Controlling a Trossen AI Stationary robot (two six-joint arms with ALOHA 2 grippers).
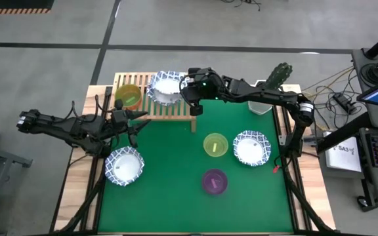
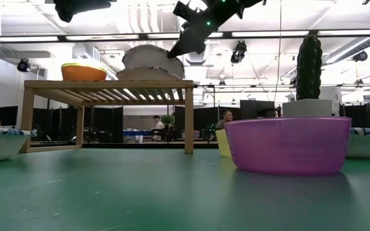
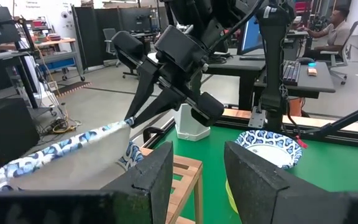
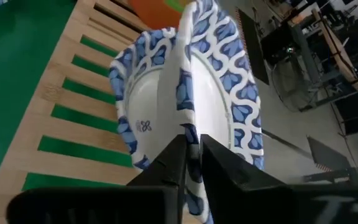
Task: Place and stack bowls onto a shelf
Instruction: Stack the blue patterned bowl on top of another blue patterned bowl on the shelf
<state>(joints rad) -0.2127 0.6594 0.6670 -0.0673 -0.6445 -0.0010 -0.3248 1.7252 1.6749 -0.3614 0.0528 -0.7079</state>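
The right arm reaches across the table to the shelf (image 1: 155, 98), its gripper (image 4: 191, 146) clamped on the rim of a patterned bowl (image 1: 166, 86). That bowl is tilted and sits over a second patterned bowl (image 4: 129, 93) lying on the slats. The left arm stretches in from the other side, its gripper (image 1: 138, 123) just in front of the shelf with fingers (image 3: 253, 180) apart, holding nothing.

The shelf stands at the far edge of a green mat (image 1: 176, 170) on a wooden table (image 1: 77, 177). Behind it the room shows desks, black partitions and seated people. A cactus pot (image 1: 262, 105) stands beside the shelf.

On the shelf beside the held bowl rests a yellow-green bowl over a red one (image 2: 82, 72). In front of the shelf, on the mat, are 2 more patterned bowls (image 1: 124, 165) (image 1: 251, 147), with a lime bowl (image 1: 215, 145) and a purple bowl (image 1: 214, 181) between them.
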